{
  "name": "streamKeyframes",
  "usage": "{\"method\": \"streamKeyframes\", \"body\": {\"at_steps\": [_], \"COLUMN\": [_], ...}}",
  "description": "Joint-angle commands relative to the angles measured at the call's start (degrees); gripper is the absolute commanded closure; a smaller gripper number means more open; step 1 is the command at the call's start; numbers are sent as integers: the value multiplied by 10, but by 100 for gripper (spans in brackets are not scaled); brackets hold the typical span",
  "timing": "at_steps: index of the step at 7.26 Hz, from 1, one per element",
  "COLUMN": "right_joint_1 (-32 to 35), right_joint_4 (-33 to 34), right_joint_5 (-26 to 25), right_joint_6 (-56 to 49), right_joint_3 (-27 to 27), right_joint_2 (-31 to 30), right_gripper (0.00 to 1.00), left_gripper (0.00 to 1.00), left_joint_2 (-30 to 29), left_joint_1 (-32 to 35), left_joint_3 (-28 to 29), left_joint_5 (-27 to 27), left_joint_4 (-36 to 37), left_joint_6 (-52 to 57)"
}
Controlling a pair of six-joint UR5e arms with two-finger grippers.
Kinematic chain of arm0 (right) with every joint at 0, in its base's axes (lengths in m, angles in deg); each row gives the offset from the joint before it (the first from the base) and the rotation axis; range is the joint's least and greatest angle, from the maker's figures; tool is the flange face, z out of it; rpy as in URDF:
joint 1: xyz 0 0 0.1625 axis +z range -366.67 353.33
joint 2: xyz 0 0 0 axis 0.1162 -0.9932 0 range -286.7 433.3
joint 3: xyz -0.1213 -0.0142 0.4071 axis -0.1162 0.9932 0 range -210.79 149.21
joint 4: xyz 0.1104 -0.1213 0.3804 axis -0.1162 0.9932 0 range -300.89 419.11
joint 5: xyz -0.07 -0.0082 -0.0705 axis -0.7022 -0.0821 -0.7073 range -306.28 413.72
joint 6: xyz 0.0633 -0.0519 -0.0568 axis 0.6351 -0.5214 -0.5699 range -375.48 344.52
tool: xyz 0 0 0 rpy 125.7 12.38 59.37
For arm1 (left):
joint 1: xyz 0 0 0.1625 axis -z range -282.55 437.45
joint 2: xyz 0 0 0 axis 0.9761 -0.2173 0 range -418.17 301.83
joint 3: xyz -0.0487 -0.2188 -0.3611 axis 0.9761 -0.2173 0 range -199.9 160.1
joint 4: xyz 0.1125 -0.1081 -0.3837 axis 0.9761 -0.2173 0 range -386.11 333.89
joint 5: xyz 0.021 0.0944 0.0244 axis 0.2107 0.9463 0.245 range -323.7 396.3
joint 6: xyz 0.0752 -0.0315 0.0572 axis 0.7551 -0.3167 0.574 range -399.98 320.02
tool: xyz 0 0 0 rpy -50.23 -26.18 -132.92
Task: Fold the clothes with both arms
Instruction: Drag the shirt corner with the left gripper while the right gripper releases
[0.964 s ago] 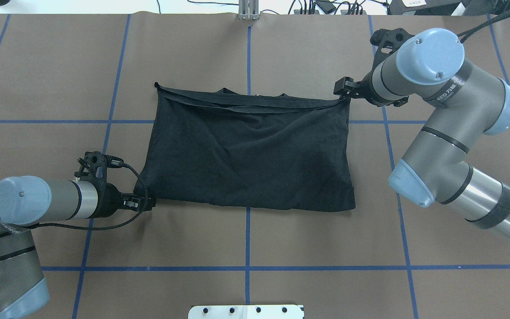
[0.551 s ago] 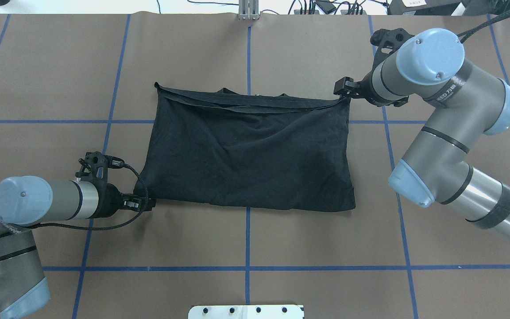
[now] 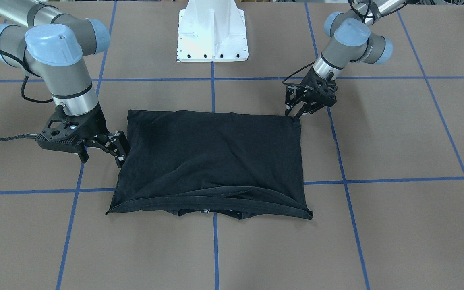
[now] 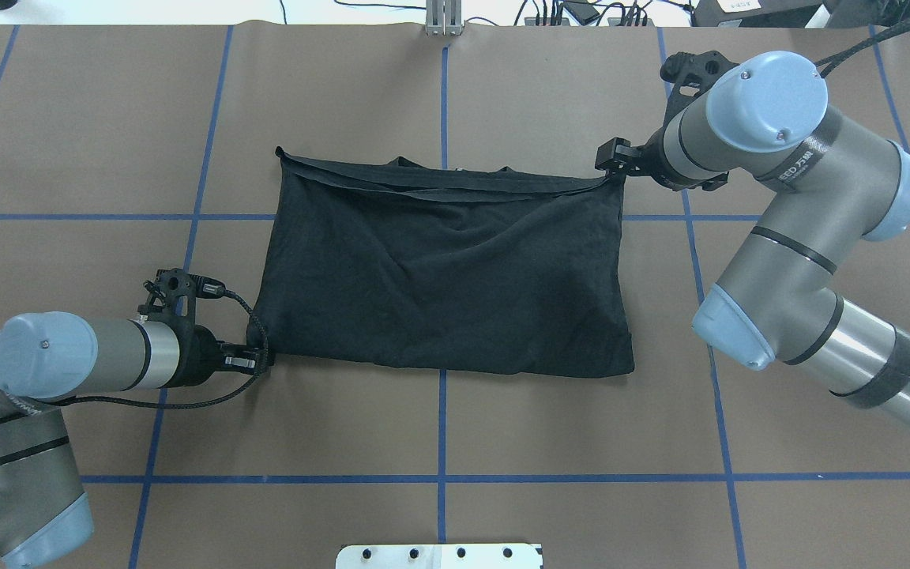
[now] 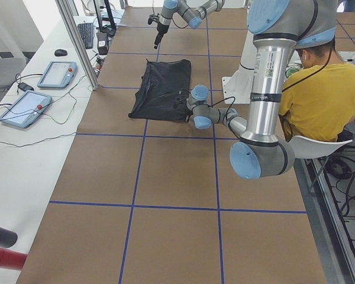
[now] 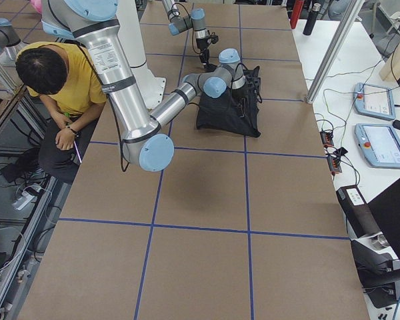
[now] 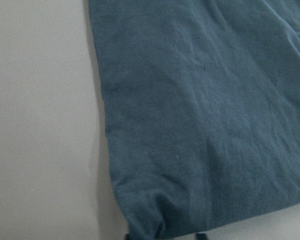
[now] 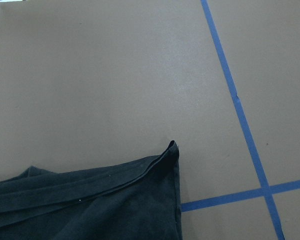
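The clothes are one black T-shirt, folded into a rectangle at the table's middle, with layered hems along its far edge. No print shows. My left gripper is low at the shirt's near left corner and closing on it. In the left wrist view the fabric gathers into a pinch at the bottom edge. My right gripper is open beside the shirt's right edge near the far corner, holding nothing. That far right corner lies flat on the table.
The brown table cover carries a blue tape grid. The white pedestal base stands on the robot's side. A person in a yellow shirt sits beside the table. Tablets lie on the far bench.
My left gripper has shifted slightly, drawing the shirt's near left corner a little with it. The right arm has not moved.
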Motion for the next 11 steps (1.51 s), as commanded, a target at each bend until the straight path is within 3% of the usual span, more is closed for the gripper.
{"method": "streamKeyframes", "body": {"at_steps": [1, 2, 5, 7, 9, 10, 11], "right_joint_1": [-1, -1, -3, -12, -19, -21, -24], "right_joint_4": [0, 0, 0, 0, 0, -1, 0], "right_joint_5": [0, 0, -1, -3, -4, -4, -5], "right_joint_6": [0, 0, 1, 2, 8, 9, 9], "right_joint_3": [0, 0, -1, 0, -1, -1, -1], "right_joint_2": [0, 0, 0, 1, 3, 4, 7], "right_gripper": [0, 0, 0, 0, 0, 0, 0], "left_gripper": [93, 100, 100, 100, 100, 100, 100], "left_joint_2": [0, 0, 7, 9, 1, -26, -92], "left_joint_1": [0, 2, 24, 79, 170, 222, 263], "left_joint_3": [-1, -2, -8, 16, 86, 145, 241], "left_joint_5": [0, 0, -4, -4, -31, -45, -45], "left_joint_4": [0, 0, 1, 0, -1, -6, -19], "left_joint_6": [-1, 0, 23, 103, 215, 275, 316]}}
